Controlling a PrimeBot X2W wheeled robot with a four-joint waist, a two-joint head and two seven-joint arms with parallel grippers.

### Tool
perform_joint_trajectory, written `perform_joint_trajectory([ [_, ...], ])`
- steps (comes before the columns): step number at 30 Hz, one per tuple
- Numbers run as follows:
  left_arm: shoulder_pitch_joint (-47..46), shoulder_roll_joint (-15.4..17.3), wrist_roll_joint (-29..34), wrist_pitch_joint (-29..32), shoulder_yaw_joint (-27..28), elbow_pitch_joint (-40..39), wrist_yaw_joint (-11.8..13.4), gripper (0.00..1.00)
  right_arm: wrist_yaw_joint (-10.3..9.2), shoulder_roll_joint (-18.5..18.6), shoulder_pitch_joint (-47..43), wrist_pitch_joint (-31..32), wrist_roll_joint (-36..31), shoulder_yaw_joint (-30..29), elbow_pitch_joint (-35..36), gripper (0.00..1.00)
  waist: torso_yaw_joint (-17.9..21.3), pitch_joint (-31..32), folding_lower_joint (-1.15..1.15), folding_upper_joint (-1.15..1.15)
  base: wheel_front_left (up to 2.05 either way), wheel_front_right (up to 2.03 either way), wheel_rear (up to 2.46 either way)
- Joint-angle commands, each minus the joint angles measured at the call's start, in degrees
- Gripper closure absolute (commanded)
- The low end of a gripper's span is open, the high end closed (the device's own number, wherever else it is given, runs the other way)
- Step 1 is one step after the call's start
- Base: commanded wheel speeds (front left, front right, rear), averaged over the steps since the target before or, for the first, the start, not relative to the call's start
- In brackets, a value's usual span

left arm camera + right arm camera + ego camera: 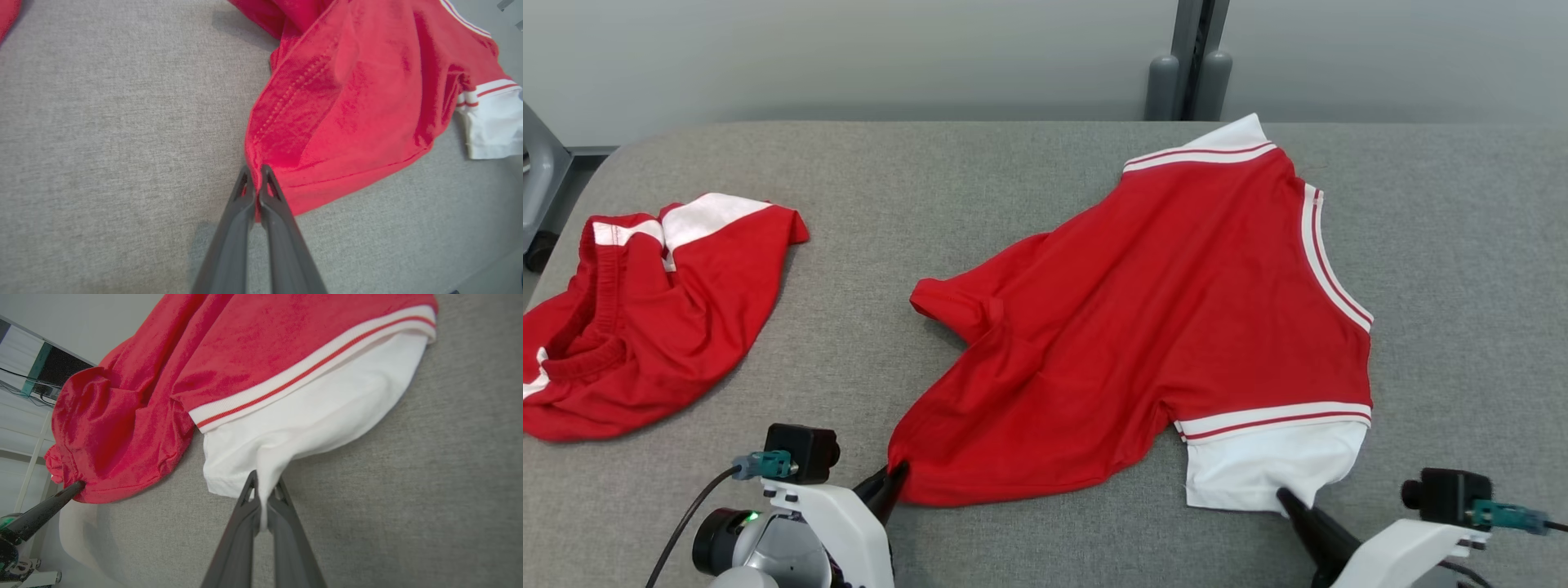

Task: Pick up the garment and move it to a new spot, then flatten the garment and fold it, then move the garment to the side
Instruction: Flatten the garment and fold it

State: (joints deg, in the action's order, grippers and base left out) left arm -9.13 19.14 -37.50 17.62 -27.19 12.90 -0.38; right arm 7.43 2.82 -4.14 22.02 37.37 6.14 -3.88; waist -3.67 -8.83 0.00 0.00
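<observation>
The garment [1168, 318] is a red shirt with white striped sleeves, spread loosely across the middle and right of the grey table. My left gripper [894, 476] is shut on its red near-left corner; the left wrist view shows the garment's red hem [286, 155] pinched between the dark fingers [229, 245] of that gripper [255, 173]. My right gripper [1284, 494] is shut on the white near sleeve, and in the right wrist view the white cloth [310, 428] is drawn into a peak between that gripper's tips [264, 484]. The left gripper [75, 485] is seen there too.
A second red and white garment [645, 318] lies crumpled at the table's left side. The grey padded table [931, 180] runs wide, with its far edge against a pale wall and a dark post [1188, 73] behind.
</observation>
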Motion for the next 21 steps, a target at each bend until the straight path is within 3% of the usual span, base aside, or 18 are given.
perform_joint_trajectory([
  [1,0.9,0.3,-0.7,-0.5,0.6,-1.3,0.5,1.00,0.12,0.7,-0.5,-1.0,1.0,-0.5,1.1,1.00,-0.1,0.8,0.00,0.00,0.00,0.00,0.00],
  [8,-1.3,1.1,-1.3,-0.4,2.1,-9.3,0.8,1.00,0.13,2.8,1.3,-4.6,4.8,-3.5,7.2,1.00,0.4,1.0,0.00,0.00,0.00,0.00,0.00],
  [12,-8.1,1.4,-0.2,0.0,3.5,-12.0,0.9,1.00,0.13,5.1,8.2,-3.9,7.6,-3.3,9.6,1.00,1.8,-1.5,0.00,0.00,0.00,0.00,0.00],
  [21,-31.6,0.5,-0.5,4.4,4.5,-4.2,-3.5,1.00,0.13,11.4,30.8,-0.7,10.8,-4.6,7.5,1.00,2.4,-10.2,0.00,0.00,0.00,0.00,0.00],
])
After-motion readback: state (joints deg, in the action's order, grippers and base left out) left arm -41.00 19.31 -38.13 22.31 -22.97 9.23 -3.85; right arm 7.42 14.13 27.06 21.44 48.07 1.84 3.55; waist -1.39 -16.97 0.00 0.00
